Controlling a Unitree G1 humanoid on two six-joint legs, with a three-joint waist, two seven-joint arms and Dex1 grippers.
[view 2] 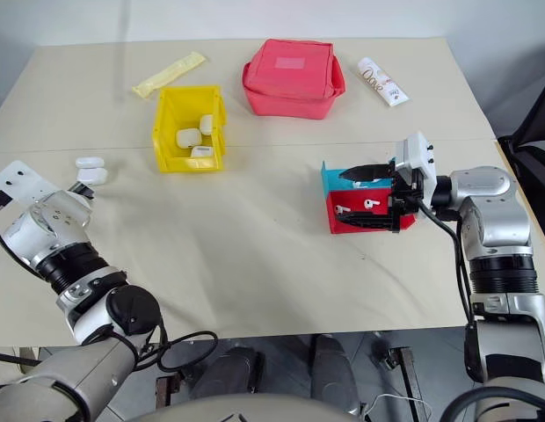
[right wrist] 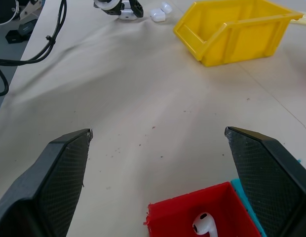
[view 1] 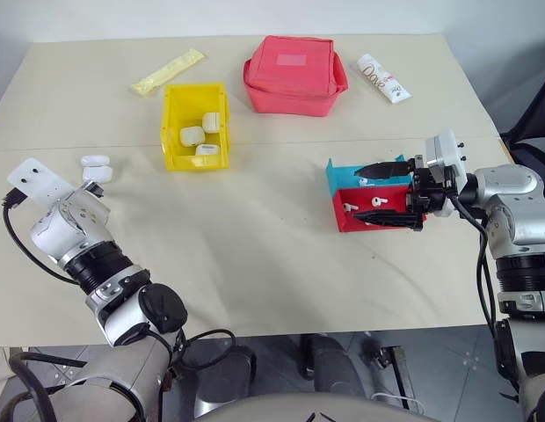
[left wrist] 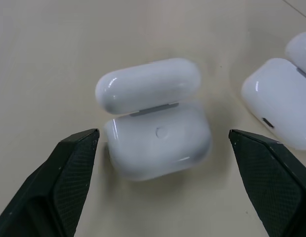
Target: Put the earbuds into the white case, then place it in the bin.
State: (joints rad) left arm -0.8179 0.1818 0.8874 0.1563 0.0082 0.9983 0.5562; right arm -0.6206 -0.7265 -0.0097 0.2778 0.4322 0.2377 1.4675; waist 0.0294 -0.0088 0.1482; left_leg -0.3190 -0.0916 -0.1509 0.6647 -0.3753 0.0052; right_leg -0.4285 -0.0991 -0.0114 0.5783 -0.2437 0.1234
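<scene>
Glossy white case (left wrist: pixel 155 131) sits between the left gripper (left wrist: pixel 163 148) fingers — wide apart, empty; it should be pinched squarely. Right gripper (right wrist: pixel 158 148) — wide, empty.

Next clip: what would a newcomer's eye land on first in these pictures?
Probably the yellow bin mid-table, with white cases already inside, and the big red zip pouch behind it to the right. Next, the right gripper, open, over the red tray holding earbuds. At the left, the open left gripper brackets a white case, lid ajar, with another case beside it.
</scene>
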